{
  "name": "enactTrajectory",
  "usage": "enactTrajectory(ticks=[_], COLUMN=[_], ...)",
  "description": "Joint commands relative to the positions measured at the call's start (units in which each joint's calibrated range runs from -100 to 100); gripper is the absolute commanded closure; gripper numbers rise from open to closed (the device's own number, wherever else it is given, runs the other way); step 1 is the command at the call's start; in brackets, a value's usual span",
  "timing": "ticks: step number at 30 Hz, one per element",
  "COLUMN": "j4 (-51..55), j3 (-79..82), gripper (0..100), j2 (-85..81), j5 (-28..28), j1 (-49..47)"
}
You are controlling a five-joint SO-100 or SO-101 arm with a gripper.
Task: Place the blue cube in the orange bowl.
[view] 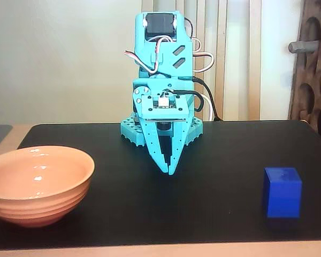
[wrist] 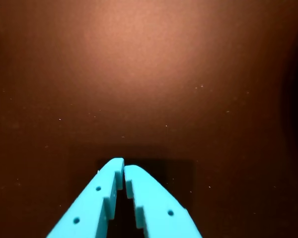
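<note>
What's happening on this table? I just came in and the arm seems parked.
Nothing is being handled yet. The turquoise arm's end effector points down at the black mat, shut and empty; the wrist view shows only bare mat past its tips. The blue cube sits untouched at the right of the fixed view, and the orange bowl stands empty at the left. The end effector is between them, near neither.

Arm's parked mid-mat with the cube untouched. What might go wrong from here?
1. The end effector is shut; unless it opens before descending, it would likely knock the blue cube rather than grip it.
2. The cube sits near the mat's right front edge in the fixed view, so a nudge may push it off.
3. The orange bowl lies far left, a long carry.
</note>
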Motion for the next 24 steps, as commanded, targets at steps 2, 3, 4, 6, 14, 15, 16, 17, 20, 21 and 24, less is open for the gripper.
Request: enactTrajectory(ticks=[2, 3, 4, 6, 14, 15, 16, 17, 20, 21, 24], j4=[0.18, 0.18, 0.18, 0.18, 0.18, 0.18, 0.18, 0.18, 0.18, 0.18, 0.18], j3=[0.63, 0.63, 0.63, 0.63, 0.63, 0.63, 0.63, 0.63, 0.63, 0.63, 0.63], gripper=[100, 100, 100, 100, 100, 100, 100, 100, 100, 100, 100], j2=[-0.68, -0.68, -0.68, -0.68, -0.68, -0.68, -0.68, -0.68, -0.68, -0.68, -0.68], j5=[0.23, 0.23, 0.28, 0.28, 0.28, 0.28, 0.28, 0.28, 0.28, 0.28, 0.28], j1=[0.69, 0.59, 0.59, 0.59, 0.59, 0.59, 0.49, 0.49, 0.39, 0.39, 0.29])
